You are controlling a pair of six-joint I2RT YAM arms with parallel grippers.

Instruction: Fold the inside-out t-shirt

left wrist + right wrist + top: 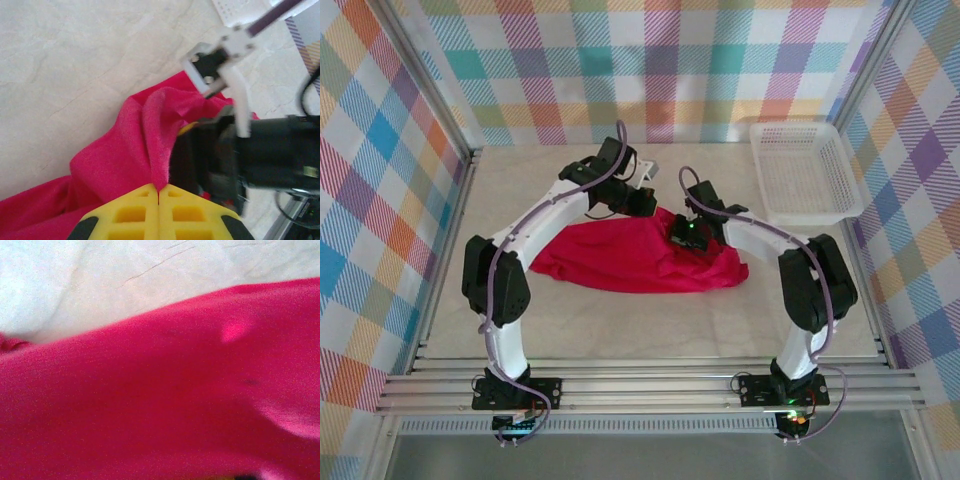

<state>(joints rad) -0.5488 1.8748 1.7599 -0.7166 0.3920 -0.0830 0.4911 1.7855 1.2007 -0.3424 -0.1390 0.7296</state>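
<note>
on the table [620, 320], basket [850, 192] far right, left hand [159, 192] pinches the t-shirt [115, 165]; right hand [682, 240] clenched just beside.

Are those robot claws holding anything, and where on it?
The left gripper pinches a raised fold of the t-shirt; whether the right gripper holds it cannot be told.

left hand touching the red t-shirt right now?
Touching. Left wrist view: the left hand is shut, with a raised fold of the t-shirt pinched between its yellow fingers.
</note>
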